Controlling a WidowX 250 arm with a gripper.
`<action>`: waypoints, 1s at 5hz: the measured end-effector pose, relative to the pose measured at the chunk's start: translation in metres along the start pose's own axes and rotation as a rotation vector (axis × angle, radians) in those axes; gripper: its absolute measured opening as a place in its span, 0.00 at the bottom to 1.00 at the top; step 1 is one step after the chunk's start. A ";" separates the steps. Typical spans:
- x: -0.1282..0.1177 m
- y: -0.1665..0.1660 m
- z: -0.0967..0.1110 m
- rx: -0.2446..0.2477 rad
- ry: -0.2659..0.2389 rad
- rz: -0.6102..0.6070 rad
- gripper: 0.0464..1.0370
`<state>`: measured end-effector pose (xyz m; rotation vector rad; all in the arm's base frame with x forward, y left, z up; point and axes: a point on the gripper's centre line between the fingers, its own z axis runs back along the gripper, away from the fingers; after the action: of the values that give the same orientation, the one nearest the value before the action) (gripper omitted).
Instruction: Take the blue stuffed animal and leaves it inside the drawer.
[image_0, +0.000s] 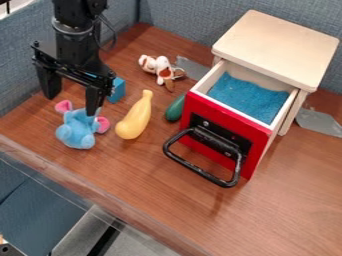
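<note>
Evidently soft and light, the blue stuffed animal (79, 131) sits near the front edge of the table (294, 200), toward its left corner, and should squash without harm, so a squeeze across the plump middle looks surer than one on the thin pink ears (102, 124). The black hand (72, 105) hangs above it with its fingers spread, holding nothing — though how high is hard to judge. The toy's face is difficult to make out, and the top covers the back of the open drawer (200, 106).
</note>
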<state>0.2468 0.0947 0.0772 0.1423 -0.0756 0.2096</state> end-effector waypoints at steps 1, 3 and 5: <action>-0.003 -0.002 -0.007 -0.006 0.024 -0.001 0.96; 0.004 -0.003 -0.024 -0.086 0.010 0.063 0.96; -0.002 0.011 -0.048 -0.051 0.048 0.082 0.96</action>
<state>0.2455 0.1121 0.0313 0.0829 -0.0392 0.2921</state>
